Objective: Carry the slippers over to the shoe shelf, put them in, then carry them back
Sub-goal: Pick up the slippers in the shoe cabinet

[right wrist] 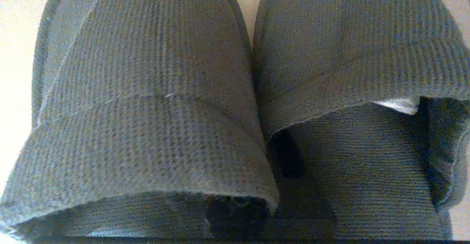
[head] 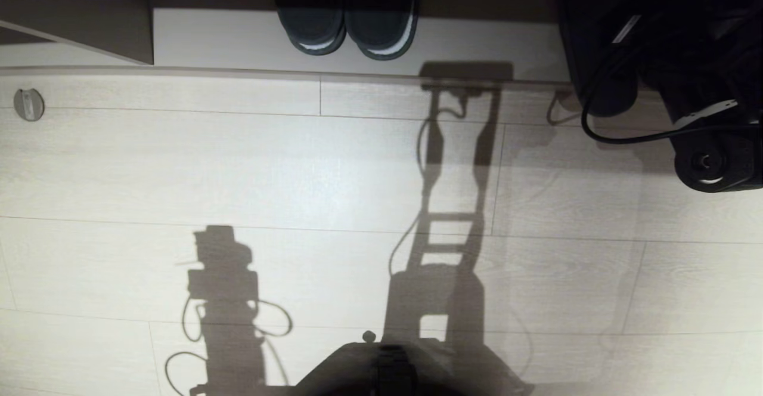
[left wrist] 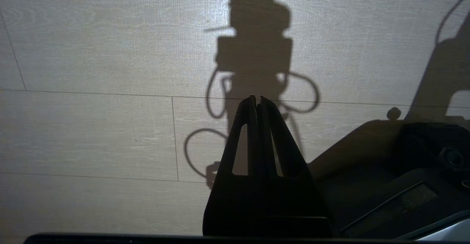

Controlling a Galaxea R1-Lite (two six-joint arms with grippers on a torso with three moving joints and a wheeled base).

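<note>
Slippers (right wrist: pixel 235 100) fill the right wrist view, the right gripper (right wrist: pixel 257 207) pinching their inner uppers: grasping step, calling next for a level lift.

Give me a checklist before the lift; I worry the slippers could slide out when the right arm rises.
1. Right claw shut on the slippers where their openings meet: ok.
2. Both slippers caught: ok, it seems.
3. Slippers side by side, touching: ok.
4. Left claw shut, idle above the floor: ok.
5. Grip firm enough to lift: cannot tell.
</note>
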